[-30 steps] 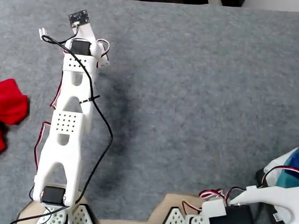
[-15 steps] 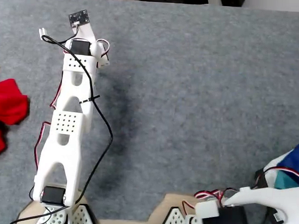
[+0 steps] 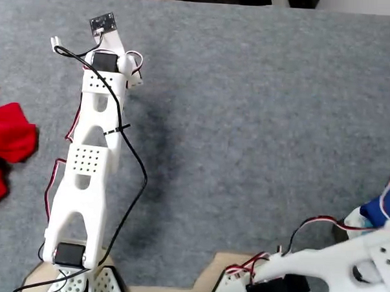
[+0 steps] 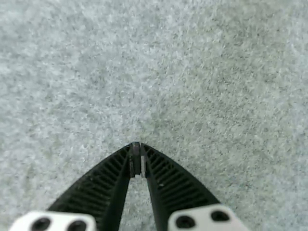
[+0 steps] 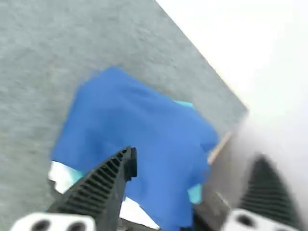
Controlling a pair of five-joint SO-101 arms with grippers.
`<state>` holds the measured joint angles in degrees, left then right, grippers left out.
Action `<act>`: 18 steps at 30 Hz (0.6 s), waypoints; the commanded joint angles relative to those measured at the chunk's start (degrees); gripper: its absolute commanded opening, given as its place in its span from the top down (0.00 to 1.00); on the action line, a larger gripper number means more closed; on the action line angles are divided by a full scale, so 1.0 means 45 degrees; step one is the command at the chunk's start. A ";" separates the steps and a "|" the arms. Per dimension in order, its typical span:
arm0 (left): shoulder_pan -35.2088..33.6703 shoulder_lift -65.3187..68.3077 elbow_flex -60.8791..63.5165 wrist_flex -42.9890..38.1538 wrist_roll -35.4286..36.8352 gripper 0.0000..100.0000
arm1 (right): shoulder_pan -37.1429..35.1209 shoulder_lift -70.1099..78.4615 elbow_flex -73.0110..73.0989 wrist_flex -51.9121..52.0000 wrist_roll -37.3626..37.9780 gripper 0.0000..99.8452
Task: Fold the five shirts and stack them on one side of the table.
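Observation:
My left gripper (image 4: 136, 160) is shut with nothing in it, its tips just above bare grey table covering. Its arm (image 3: 96, 116) lies stretched toward the table's far left. A crumpled red shirt (image 3: 7, 141) sits at the left edge, apart from that arm. At the near right corner lies a stack with a blue shirt (image 5: 139, 139) on top and teal and white cloth beneath. My right gripper (image 5: 187, 168) hangs open above that blue shirt, holding nothing. In the high view the right arm (image 3: 345, 269) covers most of the stack, leaving a bit of blue shirt (image 3: 385, 205) showing.
The grey covered table (image 3: 248, 109) stretches wide between the arms. Its right edge (image 5: 202, 53) runs close beside the stack, with white floor beyond. A black cable (image 3: 133, 153) trails along the left arm.
The right arm has shifted and risen a little in the high view, covering more of the blue stack. The left arm and red shirt have stayed still.

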<state>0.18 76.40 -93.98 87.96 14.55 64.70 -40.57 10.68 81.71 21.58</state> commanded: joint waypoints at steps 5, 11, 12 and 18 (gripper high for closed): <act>0.0000 -0.0264 -0.0410 -0.0117 -0.0078 0.98 | -0.3057 -0.0420 0.0537 0.0098 -0.1915 0.96; -0.1289 -0.1866 -0.0410 0.0996 -0.0625 0.98 | -0.6593 -0.0361 0.1768 0.0567 -0.1993 0.99; -0.1719 -0.2276 -0.0410 0.1289 -0.0918 0.98 | -0.7140 -0.0342 0.1944 0.0703 -0.1993 1.00; -0.6154 -0.3976 -0.0352 0.2305 -0.3243 0.92 | -0.9719 -0.0342 0.2940 0.0430 -0.2129 0.99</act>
<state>-17.05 64.09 -93.98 96.92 4.79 25.67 -40.92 22.90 84.79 13.14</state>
